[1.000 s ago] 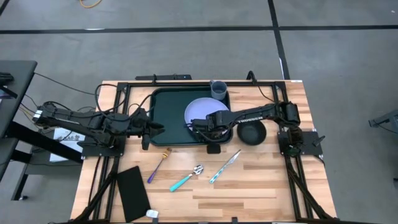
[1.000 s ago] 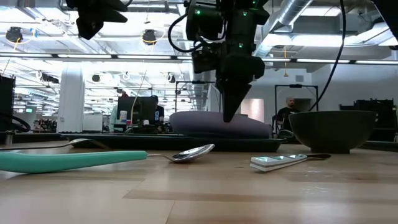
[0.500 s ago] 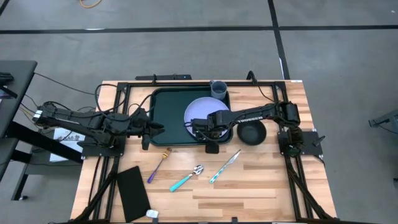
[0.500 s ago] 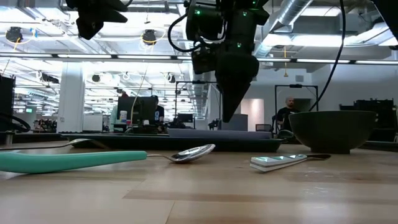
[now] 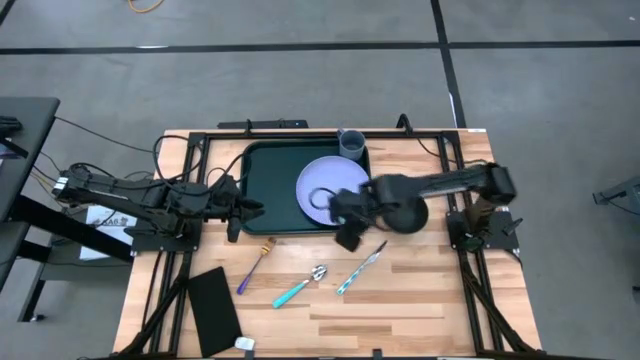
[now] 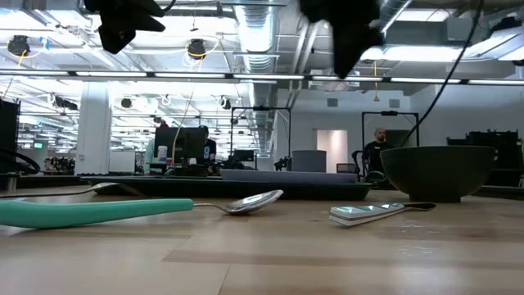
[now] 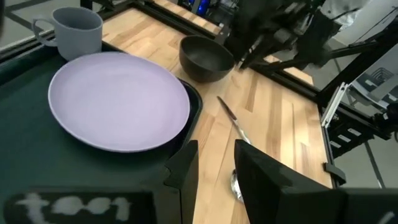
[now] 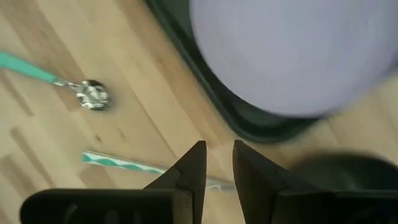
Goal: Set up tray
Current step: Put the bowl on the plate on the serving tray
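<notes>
With the plate [image 5: 325, 186] seated on the tray [image 5: 268, 188] at centre frame, I hold the right gripper [image 5: 347, 222] narrow and empty beside the bowl [image 5: 405, 213], judged next to grasp.

Plate [image 5: 326, 188] on the tray's [image 5: 268, 185] right half, mug [image 5: 351, 144] at its far right corner, bowl [image 5: 406, 213] right of the tray, fork [image 5: 255, 265], spoon [image 5: 299, 286], knife [image 5: 361, 268] nearer, left to right.
</notes>
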Motion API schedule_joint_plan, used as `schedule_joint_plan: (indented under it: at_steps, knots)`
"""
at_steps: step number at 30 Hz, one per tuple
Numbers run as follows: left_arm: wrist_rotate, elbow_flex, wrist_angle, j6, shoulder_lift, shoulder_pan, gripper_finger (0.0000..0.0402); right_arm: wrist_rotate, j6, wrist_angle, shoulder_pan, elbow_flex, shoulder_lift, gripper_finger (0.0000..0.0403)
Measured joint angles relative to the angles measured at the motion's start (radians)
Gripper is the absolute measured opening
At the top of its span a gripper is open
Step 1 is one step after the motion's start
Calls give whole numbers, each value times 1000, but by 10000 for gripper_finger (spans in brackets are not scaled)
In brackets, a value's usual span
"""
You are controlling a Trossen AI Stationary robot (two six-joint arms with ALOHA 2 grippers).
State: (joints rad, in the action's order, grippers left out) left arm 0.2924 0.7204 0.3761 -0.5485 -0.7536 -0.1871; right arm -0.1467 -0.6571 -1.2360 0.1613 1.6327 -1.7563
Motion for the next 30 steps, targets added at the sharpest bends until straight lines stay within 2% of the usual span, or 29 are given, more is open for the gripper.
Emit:
schedule_joint_plan:
  at_steps: [2, 6, 10, 15, 22, 30]
  knots:
    - [0, 0, 3, -6, 0, 0, 91, -66, -93, -18, 57, -62, 67, 71]
    - [-1, 0, 20, -10, -1, 0, 91, -80, -294, 40, 126, -269, 218, 71]
    - [-28, 0, 62, 46, -31, 0, 91, -47, -476, 99, 145, -476, 334, 71]
    - [-37, 0, 96, 84, -99, 3, 91, 23, -634, 136, 159, -623, 424, 71]
    - [-56, 0, 89, 150, -188, 8, 91, 73, -644, 215, 135, -644, 464, 71]
    - [-78, 0, 79, 189, -215, 8, 91, 150, -472, 204, 41, -644, 436, 71]
